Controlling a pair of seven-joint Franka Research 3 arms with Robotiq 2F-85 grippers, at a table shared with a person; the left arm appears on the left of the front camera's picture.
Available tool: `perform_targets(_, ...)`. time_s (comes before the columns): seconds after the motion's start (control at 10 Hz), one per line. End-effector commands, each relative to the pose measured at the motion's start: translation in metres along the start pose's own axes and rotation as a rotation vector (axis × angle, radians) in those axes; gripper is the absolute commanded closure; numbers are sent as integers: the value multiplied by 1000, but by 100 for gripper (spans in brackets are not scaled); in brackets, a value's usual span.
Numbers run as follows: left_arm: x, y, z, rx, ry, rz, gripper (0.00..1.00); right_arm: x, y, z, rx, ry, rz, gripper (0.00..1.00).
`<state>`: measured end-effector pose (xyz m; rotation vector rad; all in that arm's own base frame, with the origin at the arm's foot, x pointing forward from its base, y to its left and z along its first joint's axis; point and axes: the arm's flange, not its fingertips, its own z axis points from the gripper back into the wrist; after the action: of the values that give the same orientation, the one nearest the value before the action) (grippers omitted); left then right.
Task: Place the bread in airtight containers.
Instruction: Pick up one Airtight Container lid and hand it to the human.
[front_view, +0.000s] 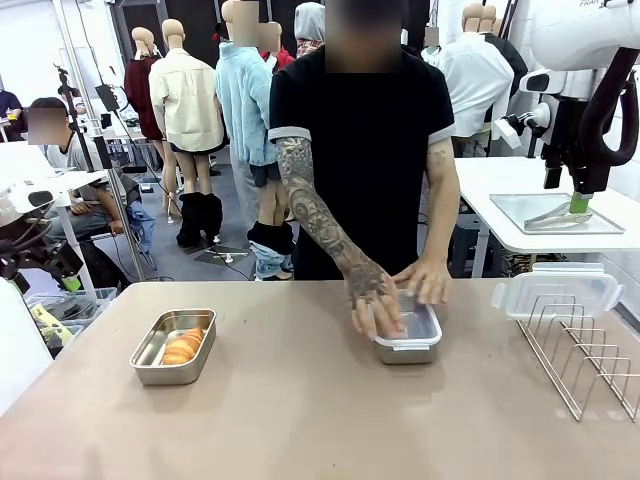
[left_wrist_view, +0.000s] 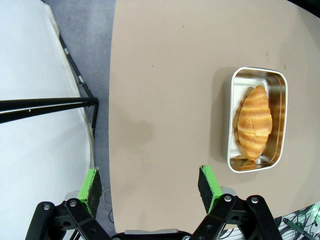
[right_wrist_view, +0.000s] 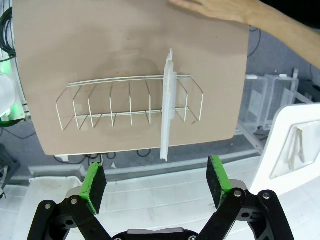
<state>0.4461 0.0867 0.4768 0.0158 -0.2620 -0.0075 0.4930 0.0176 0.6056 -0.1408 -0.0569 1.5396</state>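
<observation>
- The left gripper (left_wrist_view: 150, 187) hangs over the near left edge of the tan table (left_wrist_view: 165, 100). Its green-padded claw is spread wide, with nothing between the fingers.
- The right gripper (right_wrist_view: 157, 180) is raised just off the table's right edge. Its claw is also spread and empty.
- An open steel box (front_view: 150, 365) sits on the left part of the table. One golden croissant (front_view: 183, 346) lies inside it, along the box's length.
- A second steel box (front_view: 408, 350) sits right of centre, well apart from the first, with a translucent lid (front_view: 428, 320) lying on top of it.
- A person at the far side has both hands on that lid. The tattooed hand (front_view: 372, 300) lies flat over its left part and the other hand (front_view: 425, 280) rests at its far edge. The hands and lid hide what is inside, so I cannot tell.
- A wire rack (front_view: 585, 350) stands at the table's right edge. A spare clear lid (front_view: 555, 292) stands on edge in the slots at its far end.
- On a separate white table beyond, at far right, a flat steel tray (front_view: 610, 222) holds a pair of tongs (front_view: 558, 215).
</observation>
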Motion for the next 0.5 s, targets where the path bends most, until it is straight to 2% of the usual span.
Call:
perform_targets(0.0,-1,1,1,-5,2,-15,0,-1,-1,2,1,14,4,0)
perform_targets(0.4,-1,1,1,-5,2,-15,0,-1,-1,2,1,14,4,0)
